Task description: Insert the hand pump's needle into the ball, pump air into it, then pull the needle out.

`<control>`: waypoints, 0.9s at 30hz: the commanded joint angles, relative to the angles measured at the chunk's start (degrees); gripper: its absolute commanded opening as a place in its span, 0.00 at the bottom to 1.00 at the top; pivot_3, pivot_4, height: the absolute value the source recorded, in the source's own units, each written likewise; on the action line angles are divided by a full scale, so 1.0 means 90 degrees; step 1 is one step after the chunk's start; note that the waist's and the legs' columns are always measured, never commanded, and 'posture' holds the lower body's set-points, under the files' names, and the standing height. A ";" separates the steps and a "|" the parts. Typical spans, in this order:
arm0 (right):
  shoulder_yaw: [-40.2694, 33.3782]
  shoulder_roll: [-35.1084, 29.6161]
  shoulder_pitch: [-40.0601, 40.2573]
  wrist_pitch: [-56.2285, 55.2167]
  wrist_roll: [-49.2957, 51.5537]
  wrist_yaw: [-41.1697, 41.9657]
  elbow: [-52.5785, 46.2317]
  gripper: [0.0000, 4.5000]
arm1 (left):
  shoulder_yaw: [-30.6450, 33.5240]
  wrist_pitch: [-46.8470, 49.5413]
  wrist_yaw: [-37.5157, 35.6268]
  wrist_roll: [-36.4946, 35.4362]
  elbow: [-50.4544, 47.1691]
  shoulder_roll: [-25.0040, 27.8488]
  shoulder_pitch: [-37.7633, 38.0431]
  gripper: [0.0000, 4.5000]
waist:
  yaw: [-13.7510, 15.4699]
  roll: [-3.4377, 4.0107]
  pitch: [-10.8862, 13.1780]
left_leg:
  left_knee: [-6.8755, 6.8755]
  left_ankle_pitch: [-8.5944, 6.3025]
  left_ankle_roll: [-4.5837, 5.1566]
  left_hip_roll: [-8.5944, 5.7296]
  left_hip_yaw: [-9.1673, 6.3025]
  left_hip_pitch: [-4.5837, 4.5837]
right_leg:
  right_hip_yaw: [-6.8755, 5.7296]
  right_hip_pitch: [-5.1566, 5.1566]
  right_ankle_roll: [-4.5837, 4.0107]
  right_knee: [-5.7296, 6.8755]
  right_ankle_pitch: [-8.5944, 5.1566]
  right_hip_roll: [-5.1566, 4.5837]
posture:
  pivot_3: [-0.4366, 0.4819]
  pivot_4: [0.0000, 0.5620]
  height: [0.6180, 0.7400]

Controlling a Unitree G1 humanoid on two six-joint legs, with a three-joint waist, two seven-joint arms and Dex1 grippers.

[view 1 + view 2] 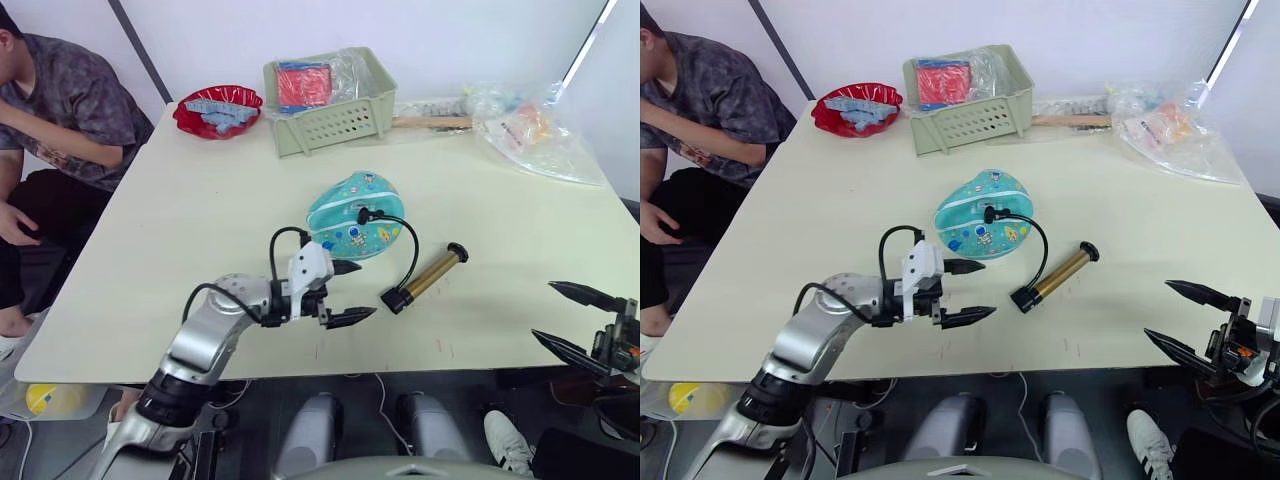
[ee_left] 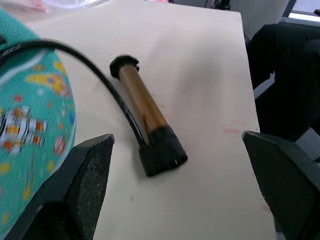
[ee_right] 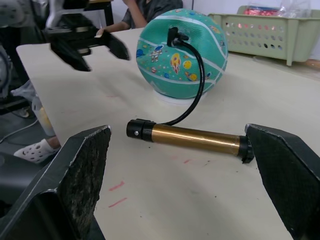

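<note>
The teal ball (image 1: 355, 215) with cartoon prints rests mid-table. A black hose (image 1: 410, 245) arcs from a fitting on the ball's top (image 3: 175, 36) down to the gold hand pump (image 1: 425, 277), which lies flat on the table to the ball's right. The needle is hidden at the fitting in the ball. My left gripper (image 1: 345, 293) hovers open just in front of the ball, left of the pump's near cap. My right gripper (image 1: 568, 318) is open off the table's right front corner, apart from the pump (image 3: 192, 138).
A green basket (image 1: 330, 100) and a red bowl (image 1: 217, 110) stand at the table's far side, plastic bags (image 1: 530, 130) at the far right. A seated person (image 1: 60, 110) is at the left edge.
</note>
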 commanded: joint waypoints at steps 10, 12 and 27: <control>-0.0199 0.0183 0.0192 -0.0369 -0.0055 -0.0247 -0.0245 1.00 | -0.0768 0.0446 0.0680 0.0539 0.1218 -0.1610 -0.1273 0.97 | -0.0015 -0.0001 0.0001 | 0.0003 0.0000 0.0000 -0.0002 -0.0003 0.0004 | 0.0002 0.0004 0.0018 0.0002 -0.0008 0.0003 | 0.48 0.27 0.98; -0.0199 0.0211 0.0216 -0.0435 -0.0076 -0.0302 -0.0246 1.00 | -0.0861 0.0534 0.0790 0.0666 0.1357 -0.1749 -0.1359 0.97 | -0.0013 -0.0002 0.0001 | 0.0003 0.0000 0.0001 -0.0002 -0.0002 0.0003 | 0.0002 0.0004 0.0019 0.0001 -0.0008 0.0003 | 0.48 0.27 0.98; -0.0271 0.0314 0.0522 -0.0729 -0.0084 -0.0483 -0.0231 1.00 | -0.1349 0.0985 0.1679 0.1506 0.2882 -0.3019 -0.2058 0.97 | -0.0002 -0.0003 0.0002 | 0.0004 0.0000 0.0001 -0.0006 -0.0003 0.0001 | 0.0001 0.0004 0.0028 0.0000 -0.0010 0.0002 | 0.48 0.27 0.98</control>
